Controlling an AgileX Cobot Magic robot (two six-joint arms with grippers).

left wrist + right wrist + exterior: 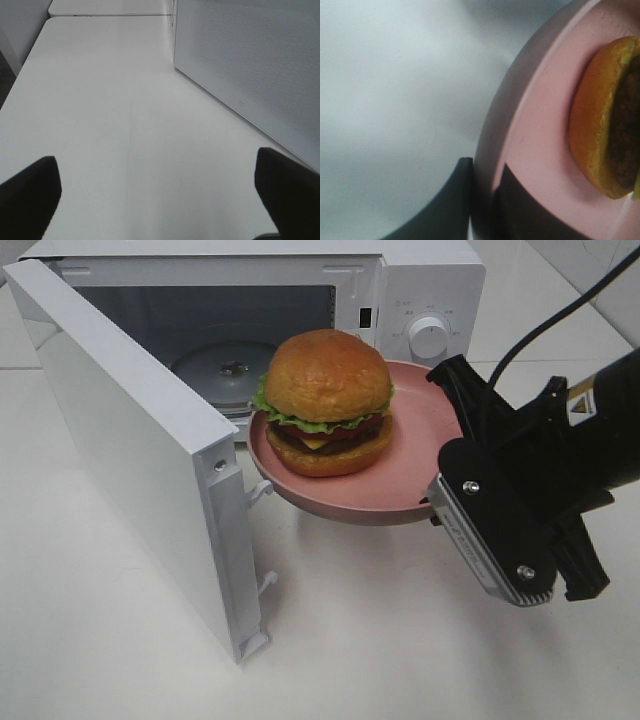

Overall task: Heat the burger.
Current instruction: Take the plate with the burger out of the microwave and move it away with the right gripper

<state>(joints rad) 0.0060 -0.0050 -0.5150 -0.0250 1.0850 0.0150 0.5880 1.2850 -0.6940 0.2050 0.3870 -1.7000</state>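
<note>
Burger [326,402]: you will find it upright on the pink plate [420,455], held off the table in front of the open microwave [425,285]
Right gripper [482,200]: your fingers are pinched on the plate rim, one above, one below
Left gripper [160,192]: your fingers stand spread wide over bare table [115,125], holding nothing
Microwave door [140,450]: swung fully open, turntable [222,368] visible inside

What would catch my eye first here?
A tall burger on a pink plate, held in the air by the right gripper clamped on the rim. Just behind it, a white microwave stands with its door swung wide open.
</note>
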